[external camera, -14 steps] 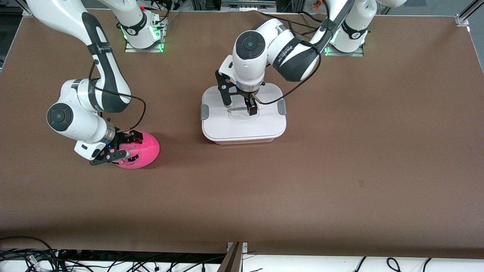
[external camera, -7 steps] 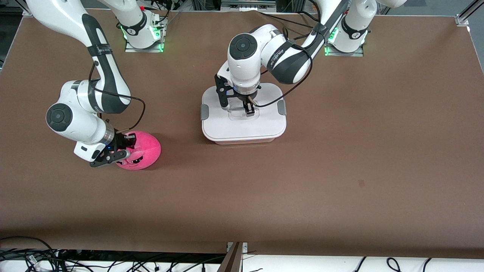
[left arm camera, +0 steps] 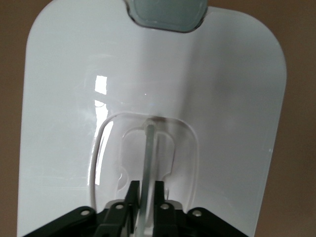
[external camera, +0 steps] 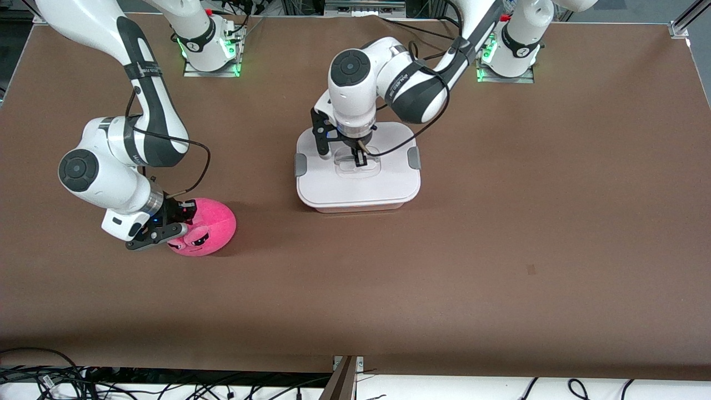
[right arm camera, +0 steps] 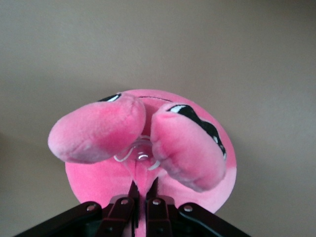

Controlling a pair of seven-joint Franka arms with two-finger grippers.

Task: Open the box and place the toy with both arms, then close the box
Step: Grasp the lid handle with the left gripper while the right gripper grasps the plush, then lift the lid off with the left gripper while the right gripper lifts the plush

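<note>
1. While the box [external camera: 358,169] sits lidded on the brown tabletop [external camera: 500,250] near the middle, toward the bases' edge, the left pincer [external camera: 358,159] is down in the recessed centre of the white lid [left arm camera: 232,98], at about 12 o'clock from the lid's middle in the front view
2. In the left wrist view its fingers [left arm camera: 132,195] are close on either side of the thin handle bar [left arm camera: 148,153], closing on it, with one grey clip [left arm camera: 168,12] at the lid's edge ahead
3. The two grey clips [external camera: 300,165] show at the lid's ends toward each arm's side
4. The toy [external camera: 204,228] lies on the tabletop toward the right arm's end, at roughly 8 o'clock from the box and nearer the front camera
5. The right pincer [external camera: 176,222] is on the toy's top at its 9 o'clock edge; in the right wrist view its fingers [right arm camera: 129,197] are pinched nearly together on the pink plush, just below the snout [right arm camera: 140,148] between two puffed folds
</note>
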